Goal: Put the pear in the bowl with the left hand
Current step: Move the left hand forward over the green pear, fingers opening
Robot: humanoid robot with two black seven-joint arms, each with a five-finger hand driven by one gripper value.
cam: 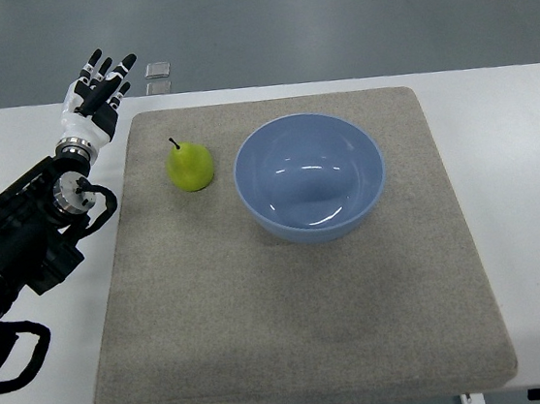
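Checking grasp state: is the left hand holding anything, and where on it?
Nothing held. Left hand is open, apart from the pear, which sits on the mat.

Left arm (22, 250) runs off the left edge; tabletop (529, 163) clipped at right and bottom edges.

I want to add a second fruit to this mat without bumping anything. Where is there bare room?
The mat is bare across its whole near half, below the pear and the blue bowl. A narrower strip runs along the right edge beside the bowl. It is crowded only between pear and bowl. The left hand is open over the table's far left corner.
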